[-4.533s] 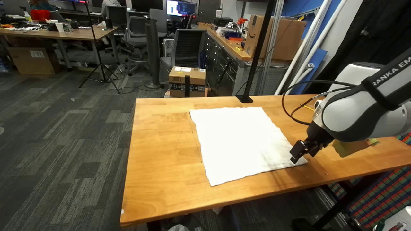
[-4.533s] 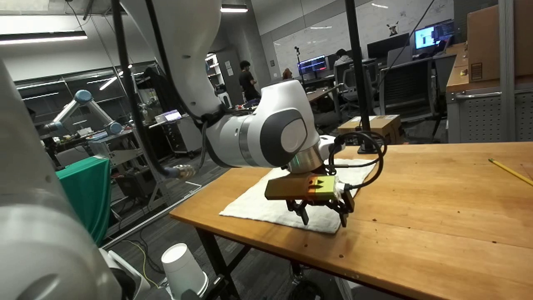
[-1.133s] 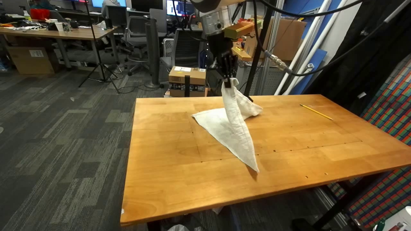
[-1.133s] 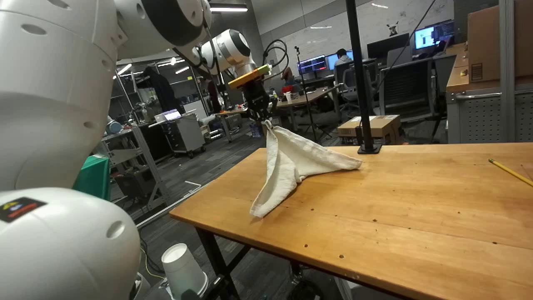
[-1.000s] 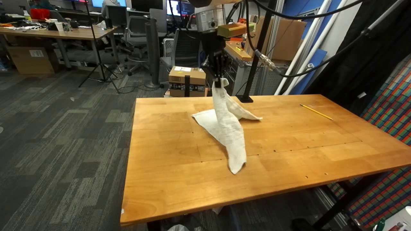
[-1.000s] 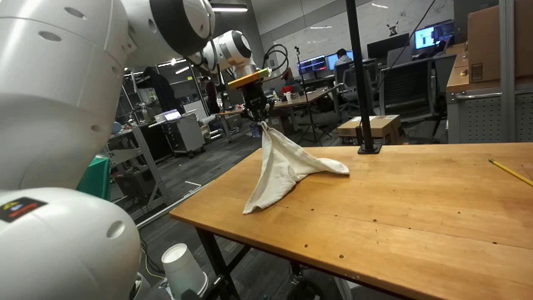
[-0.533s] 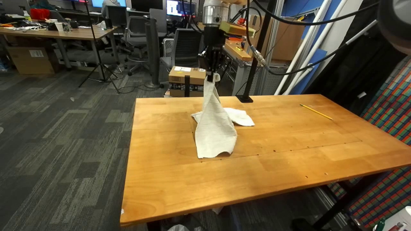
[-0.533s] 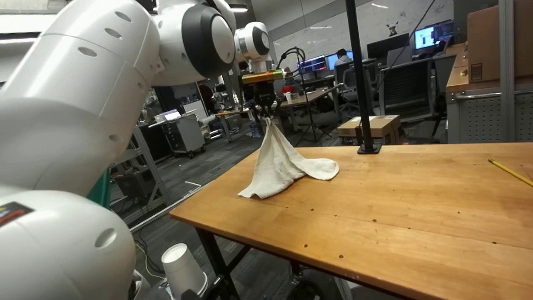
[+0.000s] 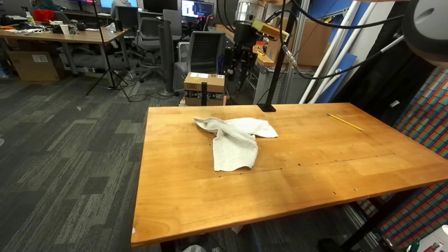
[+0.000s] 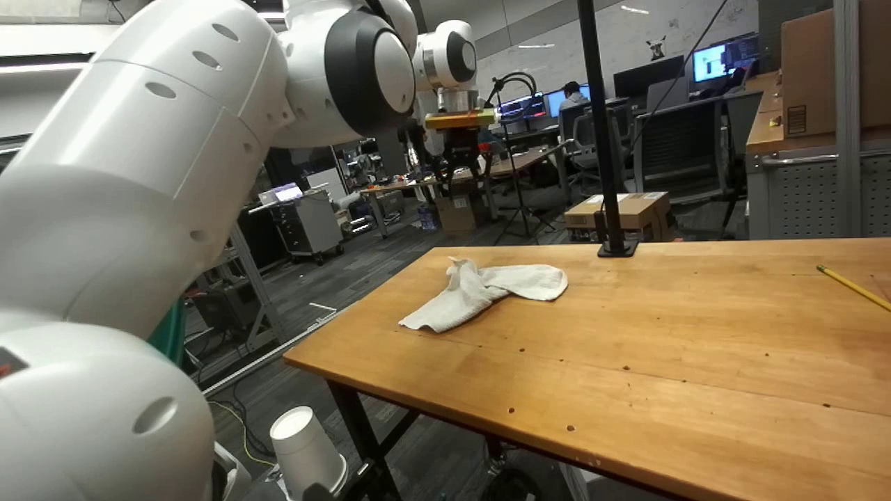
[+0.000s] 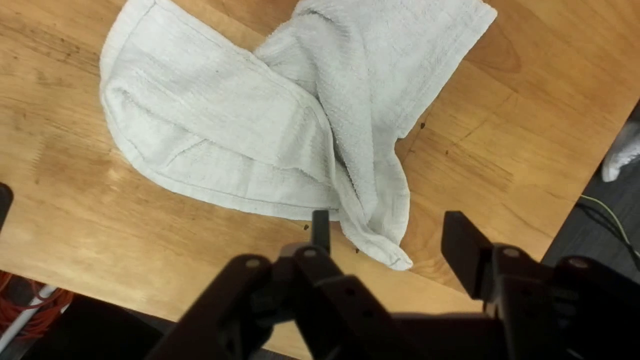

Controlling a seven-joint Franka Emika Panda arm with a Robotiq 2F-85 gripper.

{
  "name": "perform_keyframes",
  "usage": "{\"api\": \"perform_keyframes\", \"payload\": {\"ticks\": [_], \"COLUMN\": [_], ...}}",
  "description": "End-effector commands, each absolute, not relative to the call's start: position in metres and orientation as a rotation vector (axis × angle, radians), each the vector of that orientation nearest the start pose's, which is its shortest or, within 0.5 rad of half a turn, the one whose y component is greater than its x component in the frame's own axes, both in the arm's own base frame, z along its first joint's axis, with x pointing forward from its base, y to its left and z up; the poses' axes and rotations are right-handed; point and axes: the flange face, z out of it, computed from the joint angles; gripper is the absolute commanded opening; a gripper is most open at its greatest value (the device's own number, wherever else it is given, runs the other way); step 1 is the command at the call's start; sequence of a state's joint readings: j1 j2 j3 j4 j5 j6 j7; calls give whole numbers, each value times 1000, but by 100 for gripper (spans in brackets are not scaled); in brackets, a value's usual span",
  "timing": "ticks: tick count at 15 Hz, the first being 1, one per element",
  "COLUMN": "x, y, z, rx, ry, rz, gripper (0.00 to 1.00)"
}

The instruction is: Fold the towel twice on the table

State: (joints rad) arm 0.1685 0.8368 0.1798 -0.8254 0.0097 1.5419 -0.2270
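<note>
White towel (image 9: 233, 154) loose on the wooden worktop (image 9: 315, 178), toward its far edge in an exterior view; near the black post (image 10: 603, 132) but apart from it. Cloth bunched and creased. 3 parts to it in the wrist view: rounded, doubled-over lobe at upper left; panel at upper right, running out of frame; narrow twisted corner pointing down, tip over bare wood.

Tool (image 11: 386, 227) spread wide, its 2 black fingers (image 11: 320, 232) well apart. Raised above the worktop, with a gap between it and the towel in both exterior views. From the wrist, the twisted corner shows in the space between the fingers, lying below them.

Panda arm (image 10: 167, 118) enters from the left of an exterior view. Yellow pencil (image 9: 345, 122) on the worktop, well apart from the towel. Taped cardboard box (image 9: 204, 89) beyond the far edge.
</note>
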Motion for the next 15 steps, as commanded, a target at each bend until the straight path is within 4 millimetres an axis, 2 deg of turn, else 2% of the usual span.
{"api": "perform_keyframes", "payload": {"ticks": [1,2,8,12,15], "x": [736,739,759,762,751], "y": [179,170,103,77,65], "z": [431,433,427,407,384], "rx": [-2848,-2846,-2955,-3069,-3097], "ry": [-718,-719,-757,-728,-712], "rz": [109,79,-92,-166,-175], "gripper": [92,99,100,100,100]}}
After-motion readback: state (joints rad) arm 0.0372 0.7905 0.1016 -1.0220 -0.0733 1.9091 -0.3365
